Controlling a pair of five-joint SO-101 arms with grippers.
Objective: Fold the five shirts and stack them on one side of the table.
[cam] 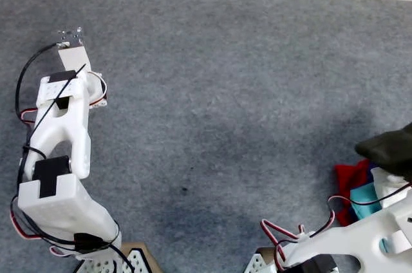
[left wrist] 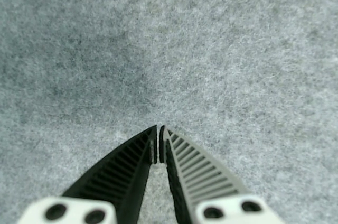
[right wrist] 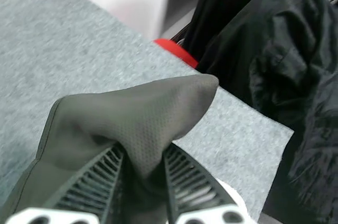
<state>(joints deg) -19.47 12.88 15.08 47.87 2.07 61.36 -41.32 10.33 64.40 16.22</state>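
Observation:
My right gripper [right wrist: 142, 168] is shut on a dark grey mesh shirt [right wrist: 132, 118], lifted above the grey felt table; the same shirt [cam: 389, 147] hangs at the right edge in the high view. Under it lie a red shirt [cam: 351, 179], a teal shirt [cam: 365, 200] and a white one [cam: 388, 186], bunched by the right arm. My left gripper [left wrist: 159, 145] is shut with nothing in it, low over bare felt; in the high view the left gripper [cam: 71, 38] sits at the far left of the table.
Grey felt table [cam: 225, 105] stretches wide between the two arms. Past the table's edge in the right wrist view hang black garments [right wrist: 274, 49], and a red rounded object [right wrist: 177, 50] sits beside that edge. The arms' bases stand at the near edge.

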